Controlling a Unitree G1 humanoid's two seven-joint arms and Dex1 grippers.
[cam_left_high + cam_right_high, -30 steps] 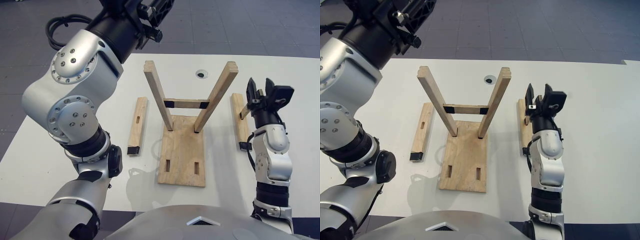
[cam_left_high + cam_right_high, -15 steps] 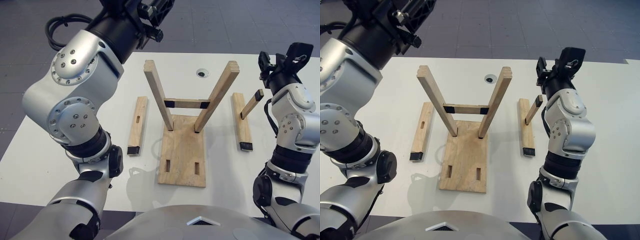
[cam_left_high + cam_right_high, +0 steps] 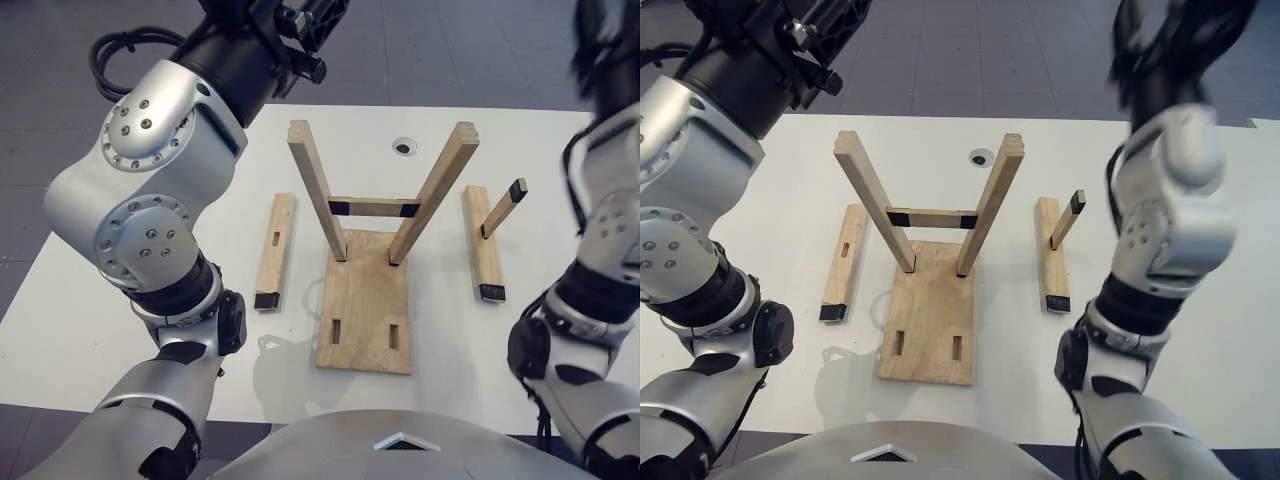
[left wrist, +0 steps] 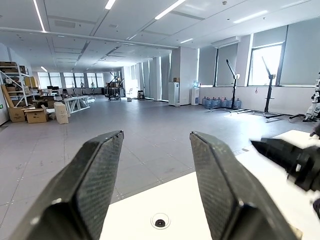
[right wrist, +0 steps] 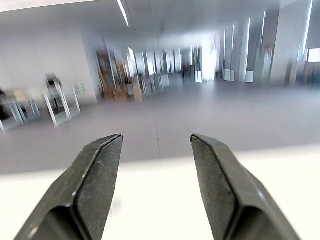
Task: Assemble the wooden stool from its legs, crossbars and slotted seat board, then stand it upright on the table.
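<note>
Your seat board (image 3: pixel 365 315) lies flat mid-tabletop (image 3: pixel 150 300), with two upright legs (image 3: pixel 318 200) in its far slots, joined by a crossbar (image 3: pixel 373 208). A loose leg (image 3: pixel 274 250) lies flat to its left. To its right, another leg (image 3: pixel 481 255) lies with a short bar (image 3: pixel 503 207) sticking up from it. Your left gripper (image 4: pixel 156 134) and right gripper (image 5: pixel 157 136) hang above the far edge, both with fingers spread and holding nothing.

A white table (image 3: pixel 450 350) stands on a grey tiled floor (image 3: pixel 450 50) that stretches away at twelve o'clock. A small round grommet hole (image 3: pixel 403 148) sits near the table's twelve o'clock edge. The hall has ceiling light strips (image 4: pixel 170 8), cardboard boxes (image 4: pixel 36 115) beside shelving, and blue water bottles (image 4: pixel 220 103) near tall windows (image 4: pixel 265 57).
</note>
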